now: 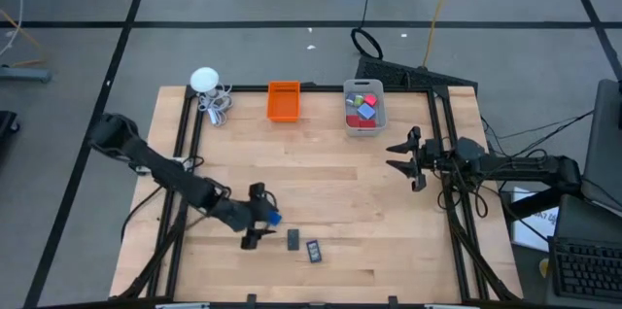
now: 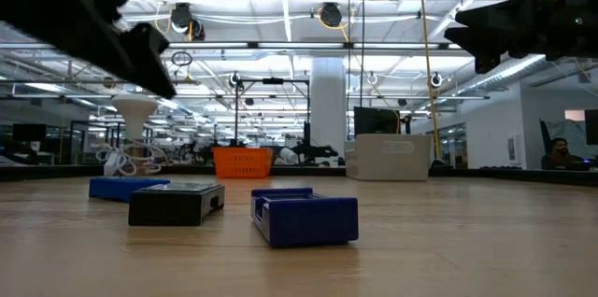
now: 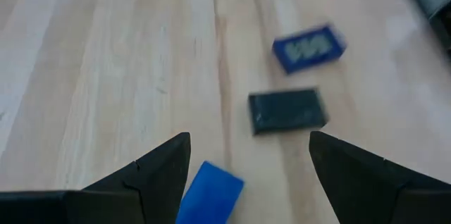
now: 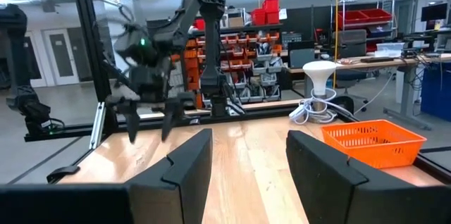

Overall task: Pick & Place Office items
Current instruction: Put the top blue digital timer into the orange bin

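Three office items lie near the table's near edge: a flat blue block (image 1: 273, 218) (image 3: 210, 192) (image 2: 126, 188), a dark flat rectangle (image 1: 293, 239) (image 3: 287, 110) (image 2: 176, 204), and a blue-sided piece (image 1: 314, 250) (image 3: 309, 46) (image 2: 304, 216). Each rests flat on the wood. My left gripper (image 1: 257, 218) (image 3: 250, 136) is open and hovers above the table, over the flat blue block, which shows between its fingers, near one of them. Red, pink, blue and green blocks lie in the clear grey bin (image 1: 364, 105). My right gripper (image 1: 408, 158) (image 4: 246, 136) is open and waits in the air near the right edge.
An orange bin (image 1: 283, 101) (image 4: 373, 139) and a white round gadget with a coiled cable (image 1: 206, 84) (image 4: 320, 83) stand along the far edge. Bare wood lies in the table's middle, between the two arms. Black frame rails run along the left and right edges.
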Controlling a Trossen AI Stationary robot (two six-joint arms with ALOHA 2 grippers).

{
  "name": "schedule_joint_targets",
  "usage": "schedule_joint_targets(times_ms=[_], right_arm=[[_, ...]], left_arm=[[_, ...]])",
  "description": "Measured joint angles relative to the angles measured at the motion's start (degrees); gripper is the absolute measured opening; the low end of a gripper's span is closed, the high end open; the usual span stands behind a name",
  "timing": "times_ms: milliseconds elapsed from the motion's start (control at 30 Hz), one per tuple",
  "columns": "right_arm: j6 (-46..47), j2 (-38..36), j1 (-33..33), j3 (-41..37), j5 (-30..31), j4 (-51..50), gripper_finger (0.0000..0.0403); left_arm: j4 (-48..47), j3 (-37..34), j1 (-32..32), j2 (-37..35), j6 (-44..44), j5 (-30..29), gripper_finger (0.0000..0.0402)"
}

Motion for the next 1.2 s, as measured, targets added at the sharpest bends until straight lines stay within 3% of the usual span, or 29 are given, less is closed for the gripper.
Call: schedule_joint_targets(times_ms=[200,567,900,1200], right_arm=[[0.0,0.0,0.0,0.0,0.0,0.0,0.0171],[1.1,0.0,0.0,0.0,-0.2,0.0,0.0171],[1.1,0.0,0.0,0.0,-0.2,0.0,0.0171],[1.1,0.0,0.0,0.0,-0.2,0.0,0.0171]], left_arm=[[0.2,0.0,0.1,5.4,6.5,-0.6,0.0292],[-2.9,0.0,1.6,12.0,9.3,-0.7,0.0292],[-7.4,0.2,3.3,12.4,-3.1,0.8,0.0292],[-7.6,0.1,3.4,12.4,-4.4,3.6,0.0286]])
